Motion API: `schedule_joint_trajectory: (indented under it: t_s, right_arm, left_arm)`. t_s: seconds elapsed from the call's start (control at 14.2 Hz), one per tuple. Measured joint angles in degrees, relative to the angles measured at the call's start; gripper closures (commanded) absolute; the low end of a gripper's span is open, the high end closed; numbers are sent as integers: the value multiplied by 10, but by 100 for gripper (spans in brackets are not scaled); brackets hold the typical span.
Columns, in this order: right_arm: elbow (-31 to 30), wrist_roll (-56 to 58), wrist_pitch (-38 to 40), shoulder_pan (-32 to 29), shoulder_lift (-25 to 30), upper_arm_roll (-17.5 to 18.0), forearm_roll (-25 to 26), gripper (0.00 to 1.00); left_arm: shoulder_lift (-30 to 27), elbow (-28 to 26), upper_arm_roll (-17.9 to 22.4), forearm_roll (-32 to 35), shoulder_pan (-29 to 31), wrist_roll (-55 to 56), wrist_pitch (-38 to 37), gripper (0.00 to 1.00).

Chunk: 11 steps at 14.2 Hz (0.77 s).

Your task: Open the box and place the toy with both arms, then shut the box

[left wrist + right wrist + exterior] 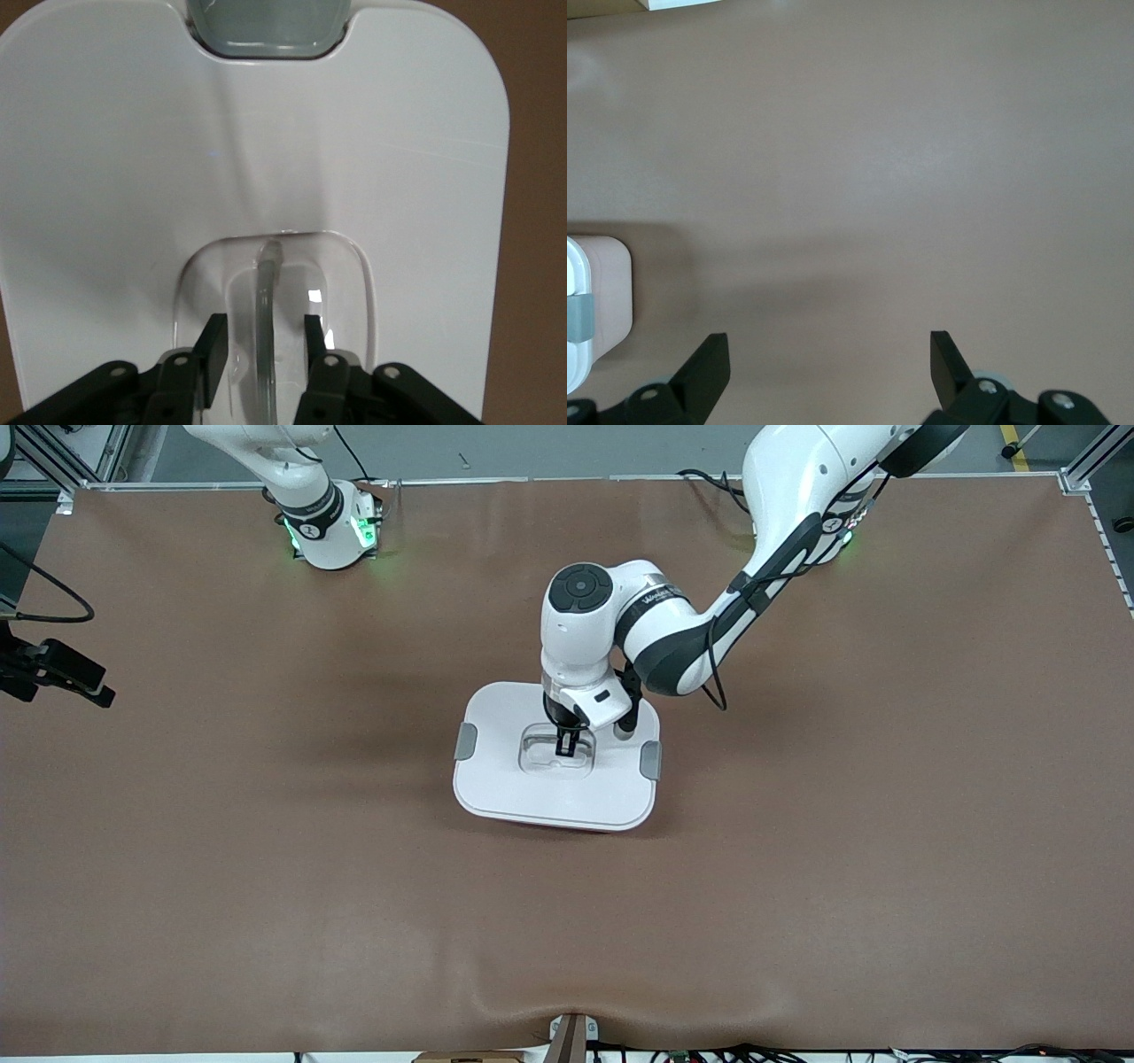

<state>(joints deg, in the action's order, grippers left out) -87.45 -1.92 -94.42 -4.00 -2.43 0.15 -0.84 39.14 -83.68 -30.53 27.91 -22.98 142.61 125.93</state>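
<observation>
The table (266, 868), covered in brown, fills nearly the whole front view. The box (556, 757) sits just above the middle of that frame with its white lid on, a grey clip (465, 741) on the edge toward the right arm's end and another (650, 759) on the edge toward the left arm's end. A thin strip of the red base shows under the lid's lower edge.

The left arm (780, 522) comes in from the upper right of the front view and bends down over the box. The left gripper (564, 746) is down in the clear recessed handle (556, 751) at the lid's centre. The front view shows only that it is in the recess. The left wrist view shows more: the two black fingers (211, 359) stand on either side of the handle's thin clear rib (266, 328), with a visible gap between each finger and the rib, so the gripper is partly open and grips nothing. That view also shows a grey clip (266, 27) at the top of the frame.

The right arm (310, 505) waits at the upper left of the front view; its black gripper can be seen at the left edge. The right wrist view shows the right gripper (828, 363) at the bottom of the frame, fingers (709, 367) spread wide over bare table and holding nothing. At that frame's lower left edge a corner of the box (607, 297) shows, its pinkish base plain to see below the lid.

The toy is in none of the views.
</observation>
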Motion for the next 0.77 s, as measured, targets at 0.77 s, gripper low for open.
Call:
schedule_joint_trajectory:
  t_s: [0.77]
  right_arm:
    - [0, 0, 0, 0, 0, 0, 0, 0]
  left_arm:
    - [-95, 21, -7, -76, 20, -97, -121, 0]
